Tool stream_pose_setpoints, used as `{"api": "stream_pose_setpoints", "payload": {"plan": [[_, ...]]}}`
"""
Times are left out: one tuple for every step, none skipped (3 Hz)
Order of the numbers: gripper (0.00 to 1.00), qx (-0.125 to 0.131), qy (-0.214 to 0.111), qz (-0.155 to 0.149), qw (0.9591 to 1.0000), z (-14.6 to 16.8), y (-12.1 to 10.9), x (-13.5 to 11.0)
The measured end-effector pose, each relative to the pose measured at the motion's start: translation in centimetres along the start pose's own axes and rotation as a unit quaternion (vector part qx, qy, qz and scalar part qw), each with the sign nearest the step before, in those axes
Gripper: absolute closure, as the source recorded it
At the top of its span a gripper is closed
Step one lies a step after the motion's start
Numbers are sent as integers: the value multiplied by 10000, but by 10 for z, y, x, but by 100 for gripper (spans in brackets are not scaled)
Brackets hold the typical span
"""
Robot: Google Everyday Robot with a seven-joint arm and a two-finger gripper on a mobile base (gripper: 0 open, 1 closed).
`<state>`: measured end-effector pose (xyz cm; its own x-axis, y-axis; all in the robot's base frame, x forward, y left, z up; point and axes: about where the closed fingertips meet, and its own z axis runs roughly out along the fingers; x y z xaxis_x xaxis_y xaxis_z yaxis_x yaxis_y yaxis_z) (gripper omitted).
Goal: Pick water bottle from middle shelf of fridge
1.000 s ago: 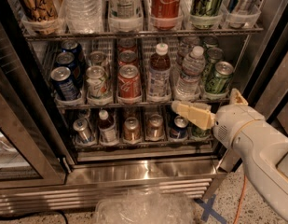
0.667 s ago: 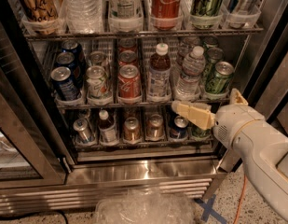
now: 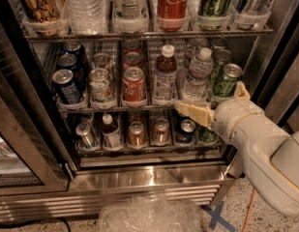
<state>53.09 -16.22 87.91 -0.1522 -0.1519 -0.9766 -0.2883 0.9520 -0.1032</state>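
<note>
The water bottle (image 3: 197, 74) stands upright on the middle shelf (image 3: 115, 108) of the fridge (image 3: 139, 175), in the fifth lane from the left, between a bottle of brown drink (image 3: 164, 76) and green cans (image 3: 226, 80). My gripper (image 3: 209, 96) is at the shelf's front edge, just below and in front of the water bottle's base. Its fingers are spread: one tan finger (image 3: 193, 111) points left under the bottle, the other (image 3: 241, 90) rises by the green can. It holds nothing.
Blue cans (image 3: 67, 83), silver cans (image 3: 100, 83) and red cans (image 3: 133, 85) fill the left lanes. A big clear bottle (image 3: 83, 6) stands on the top shelf. The glass door (image 3: 18, 144) is at left. A crumpled clear plastic bag (image 3: 149, 216) lies on the floor.
</note>
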Motion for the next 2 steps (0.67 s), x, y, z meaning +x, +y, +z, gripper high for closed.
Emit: {"api": "stream_pose_setpoints", "payload": {"plan": [[0,245,136,-239,9993,1,-11,7],[0,245,136,-239,9993,1,-11,7]]}}
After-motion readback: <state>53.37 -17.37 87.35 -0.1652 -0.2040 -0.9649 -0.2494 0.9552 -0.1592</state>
